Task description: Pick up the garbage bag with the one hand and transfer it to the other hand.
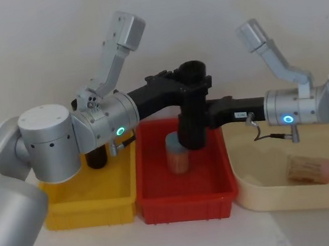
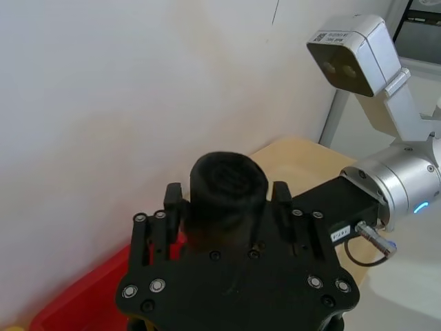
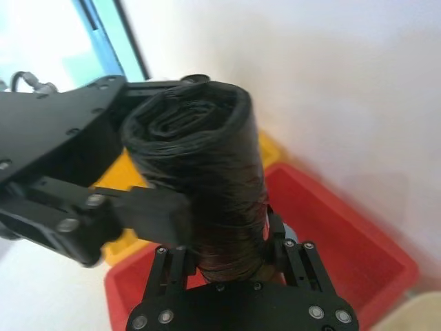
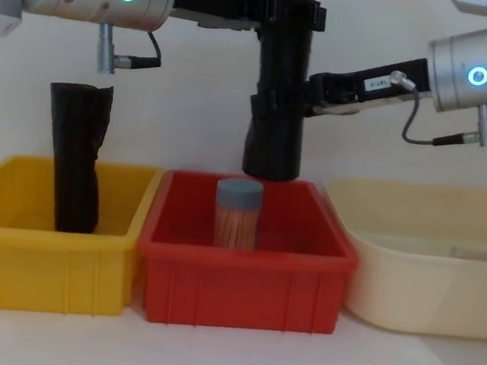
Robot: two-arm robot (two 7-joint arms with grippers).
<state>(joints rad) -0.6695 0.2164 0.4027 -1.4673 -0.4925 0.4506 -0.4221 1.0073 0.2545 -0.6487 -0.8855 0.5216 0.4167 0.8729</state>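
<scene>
In the chest view the red bin (image 4: 242,278) sits nearest, a capped jar (image 4: 238,213) inside it. The garbage bag (image 4: 278,99) hangs upright above the jar at its 12 o'clock. The one hand (image 4: 287,17) clamps the roll's top from 9 o'clock, and the other hand (image 4: 309,94) closes on its middle from 3 o'clock; farther left, a shorter black roll (image 4: 76,156) stands in the yellow bin (image 4: 44,257).

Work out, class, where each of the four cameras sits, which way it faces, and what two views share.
Head: high, looking down on the bins; both arms show.
Chest: low, looking across; garbage bag held above the red bin.
Left wrist: along the left gripper toward the wall.
Right wrist: along the right gripper up the bag.
Shared: head and chest both show both grippers on the bag.
</scene>
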